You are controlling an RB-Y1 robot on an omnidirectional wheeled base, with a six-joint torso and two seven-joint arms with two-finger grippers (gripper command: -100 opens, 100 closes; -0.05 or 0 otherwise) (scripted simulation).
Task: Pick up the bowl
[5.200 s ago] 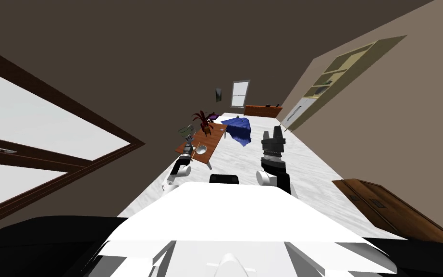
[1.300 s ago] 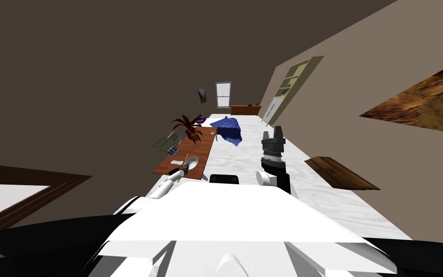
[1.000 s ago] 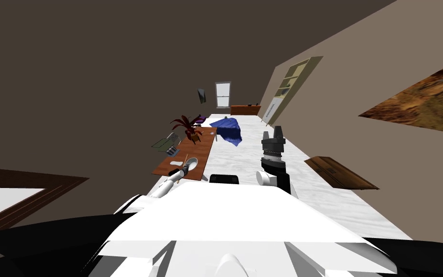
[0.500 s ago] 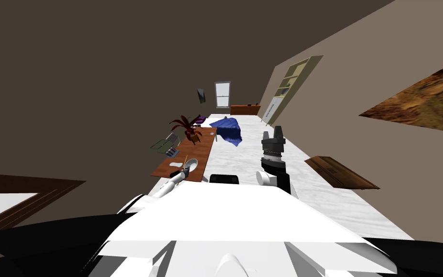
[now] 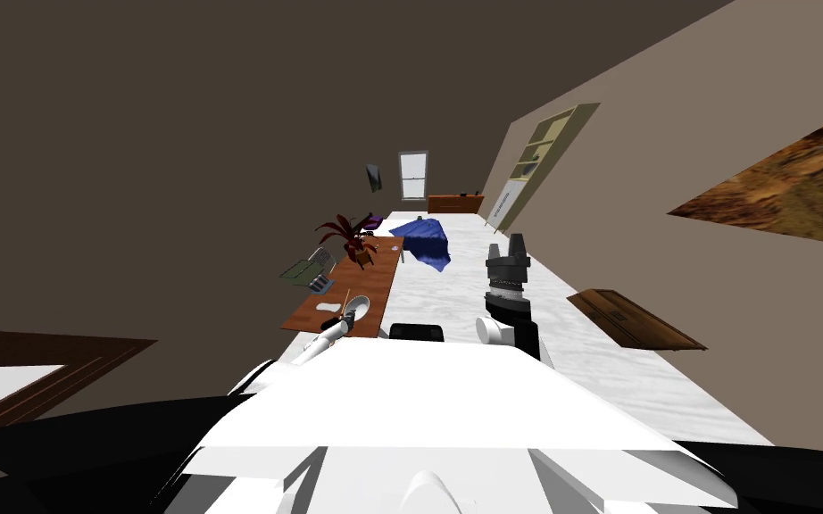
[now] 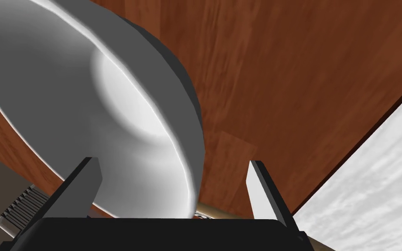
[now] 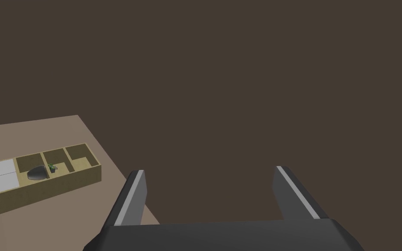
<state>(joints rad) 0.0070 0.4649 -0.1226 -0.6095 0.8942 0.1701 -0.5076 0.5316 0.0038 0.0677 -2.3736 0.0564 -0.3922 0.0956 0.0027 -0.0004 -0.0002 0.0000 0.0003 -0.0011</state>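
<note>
A plain white bowl (image 5: 357,307) stands upright on the near end of a brown wooden table (image 5: 311,312). My left gripper (image 5: 344,319) is at the bowl's near side and is open. In the left wrist view the bowl (image 6: 108,109) is very close. Its rim runs between the two fingers of the left gripper (image 6: 172,185): one finger (image 6: 84,183) is over the bowl's inside, the other over the table (image 6: 304,87). Neither finger presses the bowl. My right gripper (image 5: 508,254) is held up to the right of the table, and its fingers (image 7: 130,196) stand open and empty.
Farther along the table stand a dark red potted plant (image 5: 352,234) and small grey items (image 5: 316,272). A thin stick (image 5: 344,299) lies beside the bowl. A blue cloth heap (image 5: 426,241) lies on the white floor (image 5: 454,286) beyond. A wooden cabinet (image 5: 633,321) is at the right.
My left hand has slid a little to the right along the table's near end, up to the bowl. The head view has shifted slightly. The right arm has not moved.
</note>
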